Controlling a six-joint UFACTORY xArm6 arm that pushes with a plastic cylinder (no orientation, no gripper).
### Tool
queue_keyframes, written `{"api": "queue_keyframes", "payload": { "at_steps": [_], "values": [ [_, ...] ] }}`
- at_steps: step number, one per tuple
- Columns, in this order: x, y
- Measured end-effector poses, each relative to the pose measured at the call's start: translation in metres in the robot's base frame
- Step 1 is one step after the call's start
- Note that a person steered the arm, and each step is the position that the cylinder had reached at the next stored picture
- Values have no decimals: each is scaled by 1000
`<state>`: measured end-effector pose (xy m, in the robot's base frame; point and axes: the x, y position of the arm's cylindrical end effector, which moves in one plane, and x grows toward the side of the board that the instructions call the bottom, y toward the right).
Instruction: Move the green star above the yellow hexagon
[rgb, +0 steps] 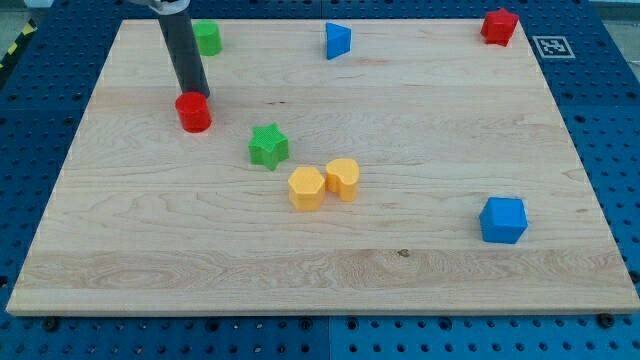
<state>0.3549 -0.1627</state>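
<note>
- Now the rod comes down from the view's top left, leaning slightly; my tip (196, 93) sits at the top edge of the red cylinder (193, 112), touching or nearly so.
- No hand on this arm, so nothing is grasped.
- Green star (268, 146) lies just up-left of the yellow hexagon (306, 188), close but apart, and right of & below the tip.
- Yellow heart-shaped block (343, 178) touches the hexagon's right side.
- Green block (207, 38) sits behind the rod, near the board (320, 270) top edge.

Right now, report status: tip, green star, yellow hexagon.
My tip at the red cylinder, up-left of the green star. Star sits up-left of the yellow hexagon, a narrow gap between. Yellow heart touches hexagon's right.
</note>
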Motion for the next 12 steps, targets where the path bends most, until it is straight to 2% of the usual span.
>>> {"api": "queue_keyframes", "payload": {
  "at_steps": [2,4,5,12],
  "values": [
    [32,2],
    [39,63],
    [68,57],
    [79,75]
  ]
}}
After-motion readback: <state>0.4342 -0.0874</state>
